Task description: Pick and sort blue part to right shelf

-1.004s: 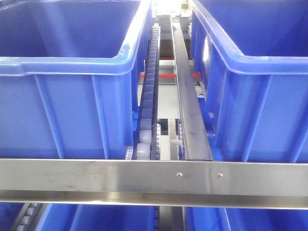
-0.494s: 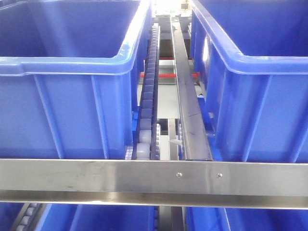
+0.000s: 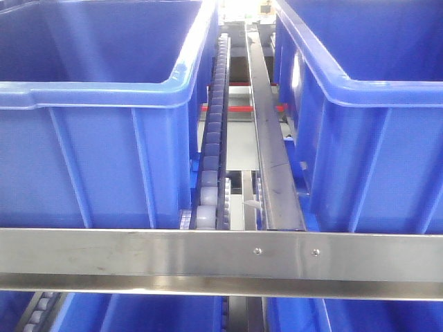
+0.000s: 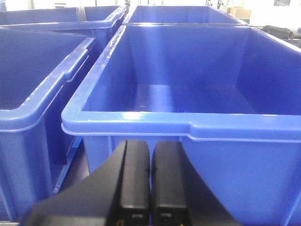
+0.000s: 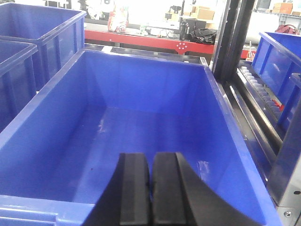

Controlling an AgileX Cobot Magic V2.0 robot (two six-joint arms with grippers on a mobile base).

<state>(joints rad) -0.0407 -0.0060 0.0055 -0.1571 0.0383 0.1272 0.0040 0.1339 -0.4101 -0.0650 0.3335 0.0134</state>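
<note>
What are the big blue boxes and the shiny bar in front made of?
The blue boxes look like molded plastic: smooth, a little glossy, with ribs down the sides and a rounded rim. The shiny bar looks like brushed steel: silver-grey, with dull reflections and two small screws. The little rollers between the boxes seem to be pale plastic, though that is harder to tell.

Red bench (image 5: pixel 181 45) at back, cluttered (dark bag (image 5: pixel 205 35)); cardboard boxes (image 5: pixel 203 12) behind.
</note>
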